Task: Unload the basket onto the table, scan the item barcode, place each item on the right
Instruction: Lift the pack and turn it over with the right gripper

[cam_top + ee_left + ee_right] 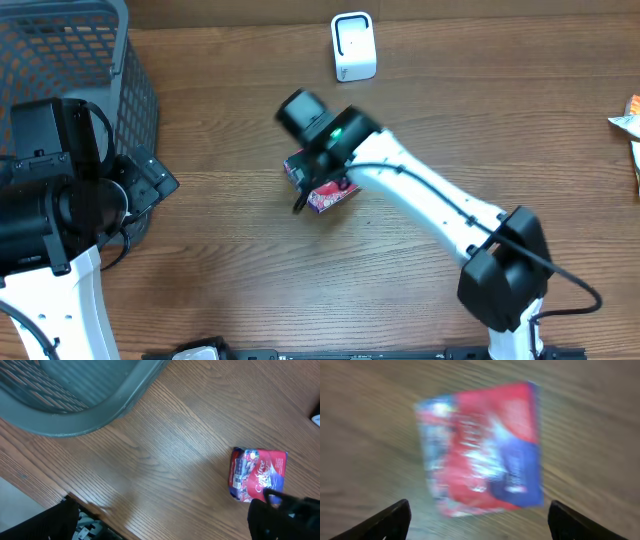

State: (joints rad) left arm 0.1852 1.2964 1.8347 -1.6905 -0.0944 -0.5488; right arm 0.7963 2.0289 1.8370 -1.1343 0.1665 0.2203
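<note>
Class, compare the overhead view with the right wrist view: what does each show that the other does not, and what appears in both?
Only the overhead view shows the white scanner, the grey basket and the left arm beside it. Only the right wrist view shows the right gripper open, its fingers either side of the red and blue packet without touching it; the print is too blurred to read. Both show that packet lying on the wooden table.
</note>
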